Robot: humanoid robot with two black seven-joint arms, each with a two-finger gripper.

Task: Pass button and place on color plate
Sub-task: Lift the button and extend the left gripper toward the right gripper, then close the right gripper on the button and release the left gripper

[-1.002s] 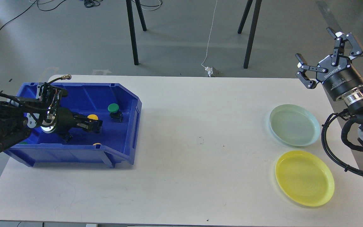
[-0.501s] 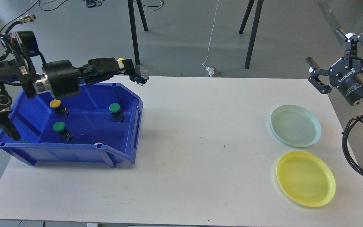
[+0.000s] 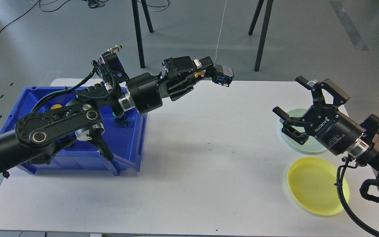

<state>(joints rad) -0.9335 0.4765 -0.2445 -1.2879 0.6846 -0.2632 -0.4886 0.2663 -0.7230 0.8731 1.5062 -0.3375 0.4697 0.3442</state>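
My left gripper [image 3: 206,73] is shut on a yellow button [image 3: 218,74], whose yellow cap shows between the fingers and whose dark blue body sticks out to the right. It holds it high over the far middle of the table. My right gripper [image 3: 299,102] is open and empty, raised over the pale green plate [image 3: 308,144], its fingers pointing left toward the button. The yellow plate [image 3: 317,185] lies at the front right. The blue bin [image 3: 133,144] stands at the left, mostly hidden by my left arm; a yellow button [image 3: 56,107] and part of a green button [image 3: 120,120] show inside.
The white table [image 3: 189,171] spreads between the bin and the plates. Black stand legs [image 3: 138,33] and a white cable [image 3: 221,29] are on the floor beyond the far edge.
My left gripper lifted a yellow button out of the bin and carried it right, over the table's middle. My right gripper came down and left, toward it, over the green plate.
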